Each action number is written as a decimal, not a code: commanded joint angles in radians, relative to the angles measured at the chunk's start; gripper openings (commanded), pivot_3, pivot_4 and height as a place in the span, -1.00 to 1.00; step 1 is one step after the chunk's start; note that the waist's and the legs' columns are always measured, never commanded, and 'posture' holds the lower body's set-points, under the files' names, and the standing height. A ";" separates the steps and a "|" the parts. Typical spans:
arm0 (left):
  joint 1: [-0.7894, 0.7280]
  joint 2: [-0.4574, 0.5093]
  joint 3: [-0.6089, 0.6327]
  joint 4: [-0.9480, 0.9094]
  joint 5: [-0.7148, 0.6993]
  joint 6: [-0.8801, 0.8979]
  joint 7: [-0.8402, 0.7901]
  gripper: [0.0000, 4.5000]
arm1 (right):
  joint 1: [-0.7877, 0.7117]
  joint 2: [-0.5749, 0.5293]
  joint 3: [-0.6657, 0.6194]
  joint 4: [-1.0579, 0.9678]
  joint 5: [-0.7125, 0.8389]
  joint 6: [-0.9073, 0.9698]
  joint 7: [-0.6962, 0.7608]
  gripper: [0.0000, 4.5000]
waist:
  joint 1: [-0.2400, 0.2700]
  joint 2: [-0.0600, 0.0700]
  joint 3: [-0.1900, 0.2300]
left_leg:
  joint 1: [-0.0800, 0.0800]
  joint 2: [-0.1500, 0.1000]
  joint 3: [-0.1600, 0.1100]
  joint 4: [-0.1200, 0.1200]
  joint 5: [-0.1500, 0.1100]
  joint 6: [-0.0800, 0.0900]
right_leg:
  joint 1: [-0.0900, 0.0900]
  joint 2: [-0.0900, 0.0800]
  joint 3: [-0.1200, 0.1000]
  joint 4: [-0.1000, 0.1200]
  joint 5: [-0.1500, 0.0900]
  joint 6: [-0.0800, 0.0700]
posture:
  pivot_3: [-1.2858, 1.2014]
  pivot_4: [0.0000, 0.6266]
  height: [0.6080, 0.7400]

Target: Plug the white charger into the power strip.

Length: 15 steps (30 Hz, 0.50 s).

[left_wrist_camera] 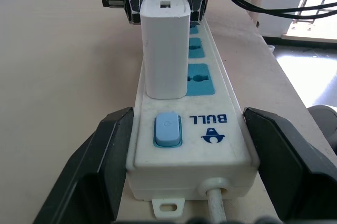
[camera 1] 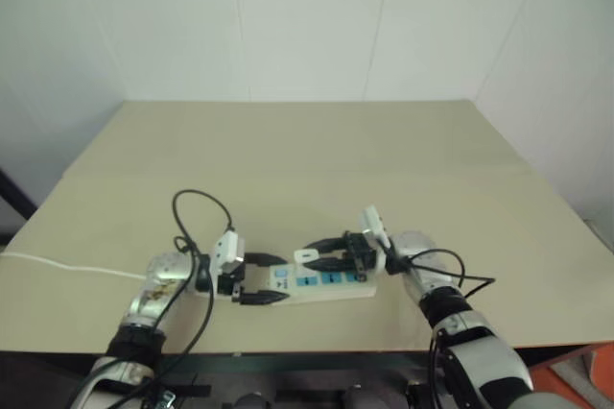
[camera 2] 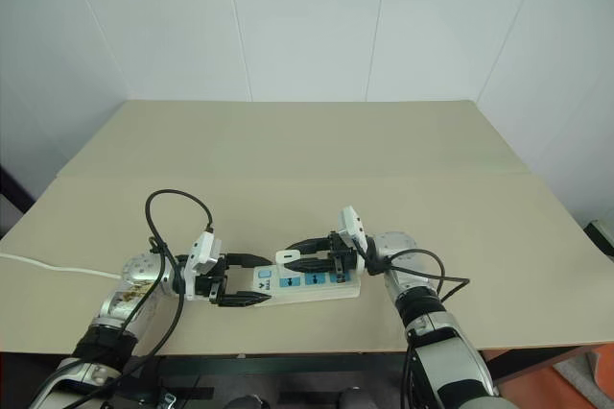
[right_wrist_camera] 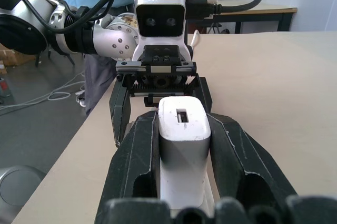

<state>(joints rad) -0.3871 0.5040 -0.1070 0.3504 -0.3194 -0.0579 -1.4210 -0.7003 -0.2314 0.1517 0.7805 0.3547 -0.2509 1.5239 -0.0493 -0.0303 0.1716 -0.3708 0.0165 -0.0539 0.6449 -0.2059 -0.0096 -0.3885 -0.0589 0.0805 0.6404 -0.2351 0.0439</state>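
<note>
While the head views are showing both arms meeting over the power strip (camera 1: 321, 281) near the front edge of the tan table (camera 1: 307, 159), the wrist views are giving the detail. Seen from the left wrist, the white charger (left_wrist_camera: 166, 45), a smooth rounded box with a small slot in its end, is standing over the strip just past the blue switch (left_wrist_camera: 167, 129) and beside the first socket face. Three blue socket faces are counting out along the glossy bar, and one thin white cable (camera 1: 67, 267) is trailing off to the left. The left gripper (left_wrist_camera: 184, 155) is sitting with its two black fingers apart, flanking the strip's switch end. The right gripper (right_wrist_camera: 184, 145) is clamping its two fingers on the charger. Beside the table, a person in a blue top is standing.
</note>
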 commanded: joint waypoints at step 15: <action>0.018 0.012 -0.013 -0.041 0.001 0.012 -0.005 0.41 | 0.062 -0.024 -0.015 0.047 -0.055 -0.055 0.049 0.98 | 0.002 -0.003 -0.002 | 0.000 0.000 0.000 -0.001 0.000 0.000 | 0.000 0.000 -0.001 0.000 -0.002 -0.001 | 0.03 -0.52 1.00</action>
<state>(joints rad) -0.3782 0.5052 -0.1099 0.3328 -0.3194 -0.0569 -1.4162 -0.6792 -0.2437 0.1247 0.7961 0.3274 -0.3007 1.5345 -0.0468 -0.0336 0.1694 -0.3712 0.0167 -0.0544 0.6436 -0.2061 -0.0099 -0.3888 -0.0590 0.0800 0.6400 -0.2369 0.0428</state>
